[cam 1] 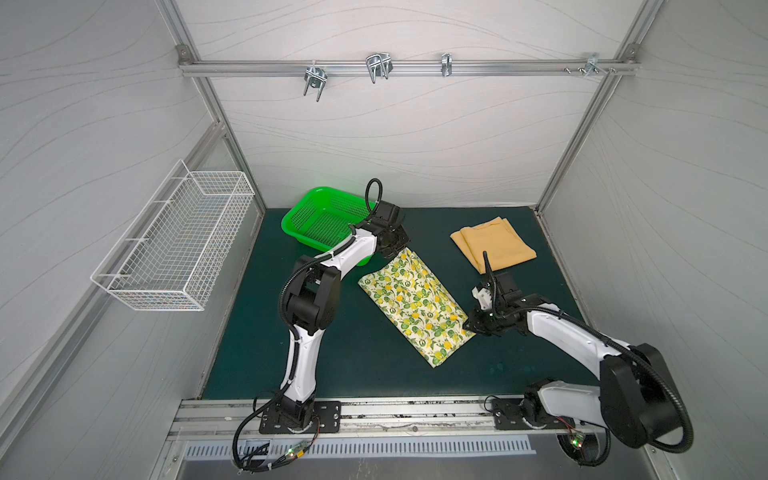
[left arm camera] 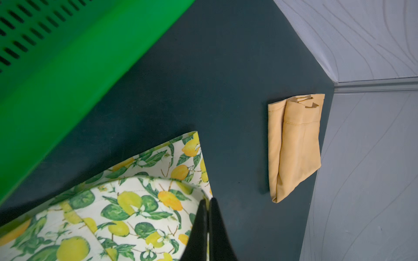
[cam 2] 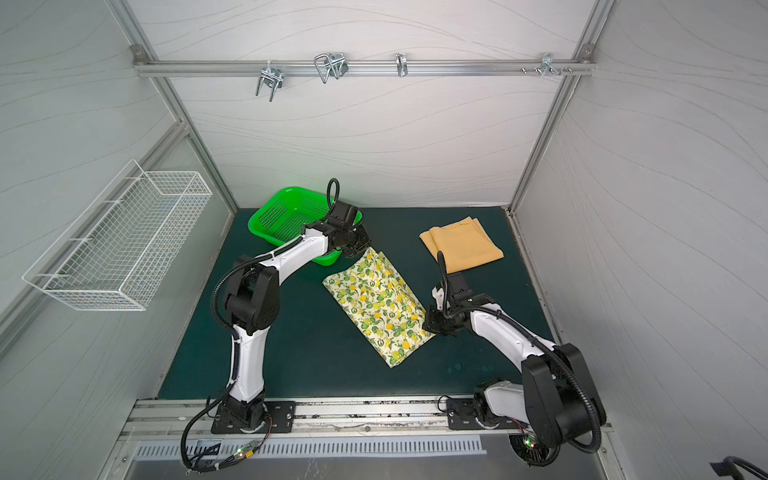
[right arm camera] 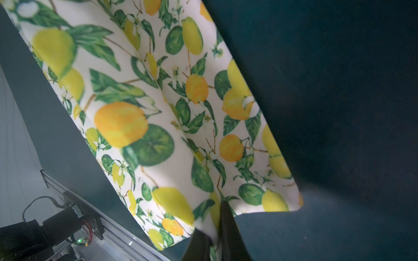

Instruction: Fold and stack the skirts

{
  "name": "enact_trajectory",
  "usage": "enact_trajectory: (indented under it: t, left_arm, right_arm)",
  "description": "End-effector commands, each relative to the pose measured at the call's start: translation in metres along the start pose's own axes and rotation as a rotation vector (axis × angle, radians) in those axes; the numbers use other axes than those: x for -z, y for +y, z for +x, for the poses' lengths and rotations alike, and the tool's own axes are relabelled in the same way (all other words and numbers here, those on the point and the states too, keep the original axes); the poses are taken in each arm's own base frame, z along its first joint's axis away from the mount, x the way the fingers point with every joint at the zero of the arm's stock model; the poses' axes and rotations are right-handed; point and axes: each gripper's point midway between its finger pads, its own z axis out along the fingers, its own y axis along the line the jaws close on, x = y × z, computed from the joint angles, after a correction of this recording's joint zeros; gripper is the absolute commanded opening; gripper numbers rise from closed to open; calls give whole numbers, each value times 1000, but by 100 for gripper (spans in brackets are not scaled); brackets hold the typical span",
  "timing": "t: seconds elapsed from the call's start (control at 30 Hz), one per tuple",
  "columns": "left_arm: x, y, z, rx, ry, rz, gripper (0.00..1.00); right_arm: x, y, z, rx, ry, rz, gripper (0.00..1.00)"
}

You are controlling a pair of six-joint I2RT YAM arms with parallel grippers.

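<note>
The lemon-print skirt (cam 1: 415,301) (cam 2: 378,305) lies folded into a long strip across the middle of the green mat. My left gripper (cam 1: 392,249) (left arm camera: 208,203) is shut on its far end, beside the green basket. At the strip's near right corner, my right gripper (cam 1: 473,324) (right arm camera: 217,217) is shut on the cloth, with fabric (right arm camera: 158,113) bunched between its fingers. The mustard-orange skirt (cam 1: 492,245) (cam 2: 461,245) (left arm camera: 294,146) lies folded at the back right, apart from both grippers.
A green perforated basket (cam 1: 324,216) (cam 2: 286,212) (left arm camera: 56,67) stands at the back left, right behind my left wrist. A white wire basket (cam 1: 174,245) hangs on the left wall. Metal hooks (cam 1: 378,66) hang on the rail above.
</note>
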Motion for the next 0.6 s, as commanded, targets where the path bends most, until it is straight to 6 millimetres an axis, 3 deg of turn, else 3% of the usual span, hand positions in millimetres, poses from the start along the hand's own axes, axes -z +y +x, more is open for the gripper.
enact_trajectory:
  t: [0.0, 0.13, 0.33, 0.57]
  left_arm:
    - [-4, -10, -9, 0, -21, 13, 4]
    - [-9, -12, -6, -2, 4, 18, 10]
    - [-1, -14, -7, -10, -4, 25, 31]
    - [23, -22, -10, -30, -31, 43, 35]
  right_arm:
    - [3, 4, -11, 22, -20, -13, 12]
    - [2, 1, -11, 20, -19, -3, 12]
    - [-1, -2, -11, 17, -12, 3, 17]
    - [-4, -11, -11, 11, -17, 38, 31]
